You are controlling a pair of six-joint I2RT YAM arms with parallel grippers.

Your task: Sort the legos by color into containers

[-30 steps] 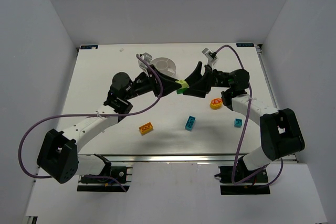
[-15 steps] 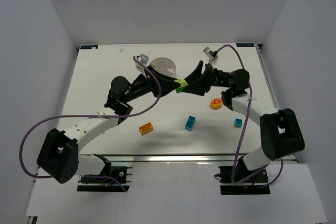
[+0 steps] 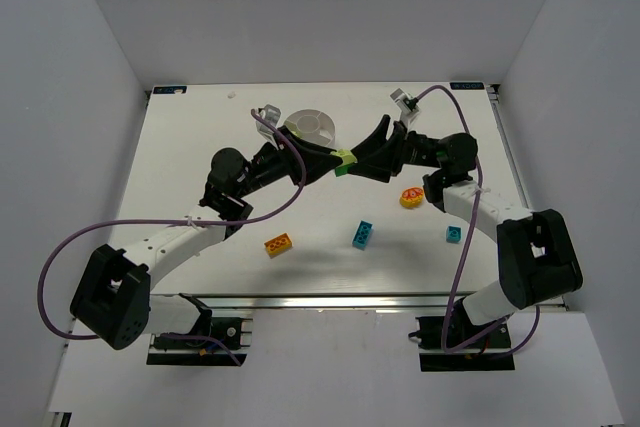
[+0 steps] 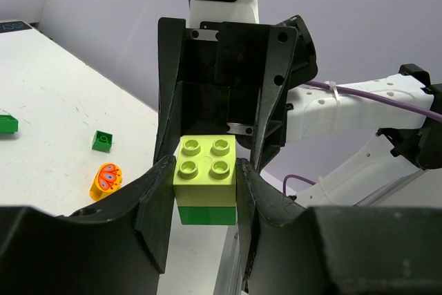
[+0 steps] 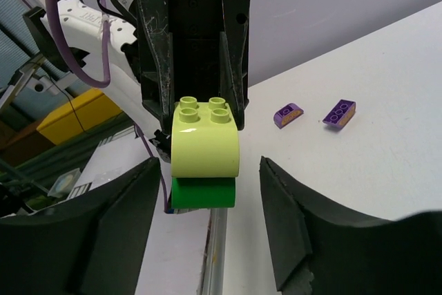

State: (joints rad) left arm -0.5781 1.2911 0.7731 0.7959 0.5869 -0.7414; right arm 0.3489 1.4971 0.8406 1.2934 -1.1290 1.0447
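Observation:
My left gripper [image 3: 340,163] is shut on a stacked pair of legos held in the air: a lime brick [image 4: 207,173] on top of a green brick [image 4: 206,214]. My right gripper [image 3: 358,160] faces it, open, its fingers [image 5: 124,205] either side of the pair without touching. In the right wrist view the lime brick [image 5: 205,146] sits over the green one [image 5: 204,193]. The white bowl [image 3: 312,125] lies behind both grippers, partly hidden. On the table lie an orange-yellow brick [image 3: 278,244], two cyan bricks [image 3: 363,234] [image 3: 454,234] and the round yellow-orange piece [image 3: 410,197].
Two purple bricks [image 5: 287,115] [image 5: 340,112] lie on the table in the right wrist view. Two green bricks [image 4: 102,140] [image 4: 7,124] and the round piece [image 4: 105,179] show in the left wrist view. Purple cables loop off both arms.
The left wrist has shifted slightly to the left and the right wrist slightly up. The lime and green pair stays in the left gripper.

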